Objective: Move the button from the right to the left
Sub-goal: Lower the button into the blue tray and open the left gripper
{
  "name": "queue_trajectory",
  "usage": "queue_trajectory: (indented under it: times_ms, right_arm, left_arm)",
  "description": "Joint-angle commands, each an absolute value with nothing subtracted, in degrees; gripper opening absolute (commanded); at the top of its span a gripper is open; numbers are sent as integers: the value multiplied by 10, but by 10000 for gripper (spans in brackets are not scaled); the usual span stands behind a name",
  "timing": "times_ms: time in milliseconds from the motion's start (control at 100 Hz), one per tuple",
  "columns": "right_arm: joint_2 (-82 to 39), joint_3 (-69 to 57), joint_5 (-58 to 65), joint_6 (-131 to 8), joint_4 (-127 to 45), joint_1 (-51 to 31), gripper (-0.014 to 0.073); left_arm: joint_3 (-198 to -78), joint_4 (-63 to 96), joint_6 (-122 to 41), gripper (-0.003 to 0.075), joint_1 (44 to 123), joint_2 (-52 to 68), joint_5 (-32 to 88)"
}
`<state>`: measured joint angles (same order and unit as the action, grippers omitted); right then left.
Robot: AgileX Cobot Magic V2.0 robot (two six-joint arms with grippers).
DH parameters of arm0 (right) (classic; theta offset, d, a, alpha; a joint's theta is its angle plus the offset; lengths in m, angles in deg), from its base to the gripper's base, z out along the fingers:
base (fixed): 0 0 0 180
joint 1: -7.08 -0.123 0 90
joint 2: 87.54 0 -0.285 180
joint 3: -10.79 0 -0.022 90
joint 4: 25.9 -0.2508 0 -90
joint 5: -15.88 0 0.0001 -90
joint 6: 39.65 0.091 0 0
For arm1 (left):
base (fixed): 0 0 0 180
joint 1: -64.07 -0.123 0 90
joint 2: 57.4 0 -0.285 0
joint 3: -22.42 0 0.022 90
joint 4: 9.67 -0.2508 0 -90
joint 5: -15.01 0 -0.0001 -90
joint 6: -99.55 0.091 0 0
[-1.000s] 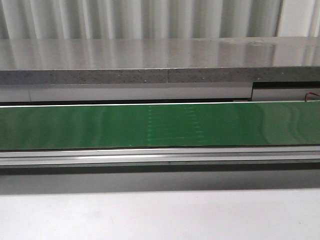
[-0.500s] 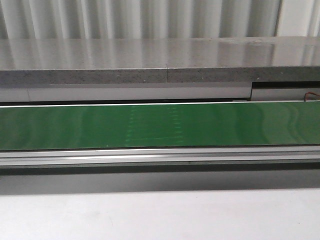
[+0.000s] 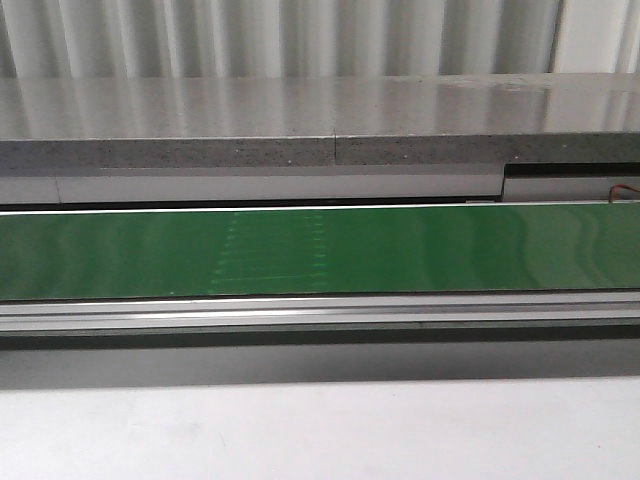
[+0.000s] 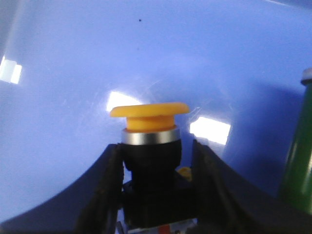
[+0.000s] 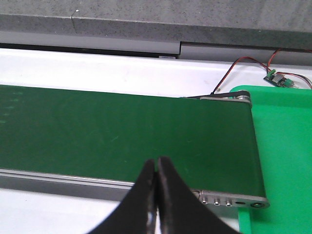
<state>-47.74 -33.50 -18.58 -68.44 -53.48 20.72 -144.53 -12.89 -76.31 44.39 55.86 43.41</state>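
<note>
The left gripper point(image 4: 153, 190) has black, matte fingers point(image 4: 105, 195) with broad, outward-curving outer edges and slightly rough inner faces. The right gripper point(image 5: 157, 168) has smooth black fingers point(image 5: 146, 190) tapering to narrow rounded tips.

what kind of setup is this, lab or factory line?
Likely a mock factory line on a test bench: a green conveyor belt along a white table, a small bare circuit board with loose wires at the belt's end, and an orange push button in the left hand.

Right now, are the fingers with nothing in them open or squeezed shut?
Shut. The right gripper hangs over the green belt with its two black fingers pressed together, and nothing shows between them.
</note>
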Motion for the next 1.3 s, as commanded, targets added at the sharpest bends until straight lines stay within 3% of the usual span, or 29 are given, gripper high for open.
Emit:
queue_trajectory:
  times_ms: [0,200,560,950,1290]
  right_arm:
    - [-478,-320,-147,-690,-552,209,-67]
    - [-478,-320,-147,-690,-552,209,-67]
    - [-478,-320,-147,-690,-552,209,-67]
    - [-478,-320,-147,-690,-552,209,-67]
    - [-478,-320,-147,-690,-552,209,-67]
  left_arm:
    - [-1460,-126,-758,-17,444,531,409]
    - [-1460,-126,-758,3,444,531,402]
    - [-1460,-126,-757,273,444,531,401]
    - [-1460,-124,-757,447,444,531,394]
    - [-1460,-122,-757,452,444,498,399]
